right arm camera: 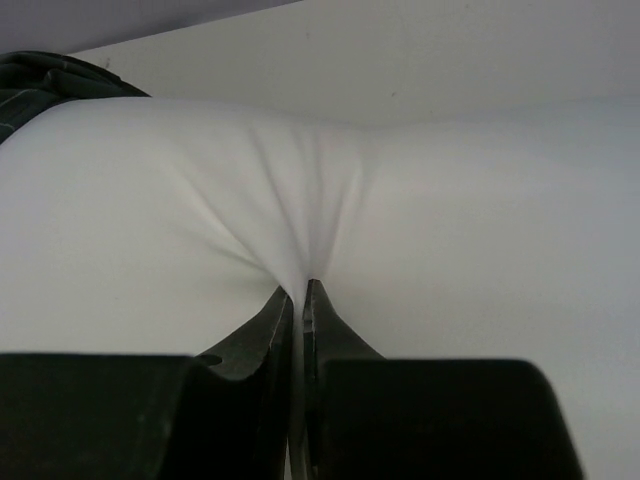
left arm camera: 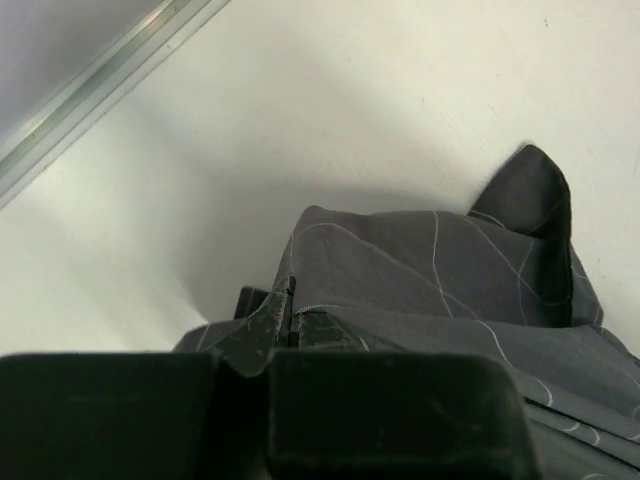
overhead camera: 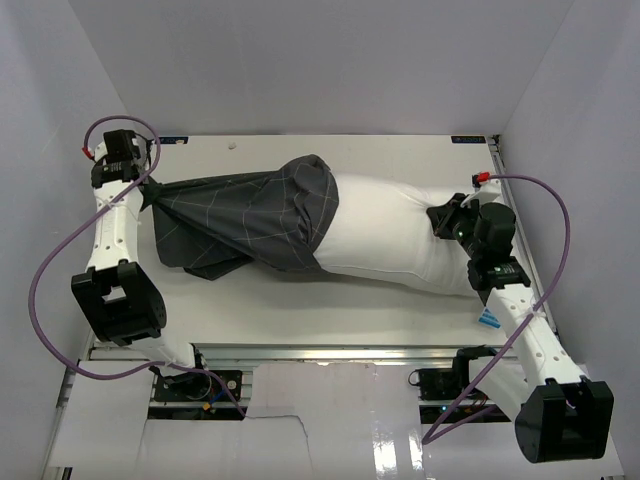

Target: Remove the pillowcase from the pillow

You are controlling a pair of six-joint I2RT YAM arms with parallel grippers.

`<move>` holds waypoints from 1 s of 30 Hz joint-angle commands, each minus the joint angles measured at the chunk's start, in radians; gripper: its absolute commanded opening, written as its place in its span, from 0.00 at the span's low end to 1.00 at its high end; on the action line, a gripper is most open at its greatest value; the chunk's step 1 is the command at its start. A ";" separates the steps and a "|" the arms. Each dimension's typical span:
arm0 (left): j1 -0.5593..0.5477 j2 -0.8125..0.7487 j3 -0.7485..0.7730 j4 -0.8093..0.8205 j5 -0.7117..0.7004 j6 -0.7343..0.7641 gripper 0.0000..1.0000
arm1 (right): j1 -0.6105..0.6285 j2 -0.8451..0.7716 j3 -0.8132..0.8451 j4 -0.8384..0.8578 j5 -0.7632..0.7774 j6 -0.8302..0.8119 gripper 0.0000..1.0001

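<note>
The white pillow (overhead camera: pixel 390 235) lies across the middle of the table, its right part bare. The dark grey grid-lined pillowcase (overhead camera: pixel 245 215) covers its left end and is stretched to the far left. My left gripper (overhead camera: pixel 148 185) is shut on the pillowcase's end; in the left wrist view the cloth (left arm camera: pixel 430 270) is pinched between the fingers (left arm camera: pixel 262 330). My right gripper (overhead camera: pixel 445 217) is shut on the pillow's right end; in the right wrist view a fold of white pillow fabric (right arm camera: pixel 300 215) is gathered between the fingertips (right arm camera: pixel 320 315). A strip of the pillowcase (right arm camera: pixel 40 85) shows at far left there.
White walls enclose the table on the left, back and right. A metal rail (left arm camera: pixel 100 80) runs along the table edge near my left gripper. A small blue-and-white tag (overhead camera: pixel 489 318) lies by my right arm. Purple cables loop beside both arms.
</note>
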 commanded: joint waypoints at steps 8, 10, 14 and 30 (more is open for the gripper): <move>0.110 -0.074 0.225 -0.026 -0.150 -0.131 0.00 | -0.207 -0.009 0.111 -0.006 0.188 -0.035 0.08; 0.136 -0.086 0.244 -0.029 -0.098 -0.174 0.00 | -0.234 -0.006 0.108 -0.005 0.168 -0.029 0.08; 0.175 -0.097 0.302 -0.041 -0.058 -0.212 0.00 | -0.276 0.023 0.114 -0.003 0.133 -0.022 0.08; 0.239 -0.149 0.123 0.165 0.271 -0.203 0.00 | -0.307 0.044 0.097 0.115 -0.192 -0.029 0.08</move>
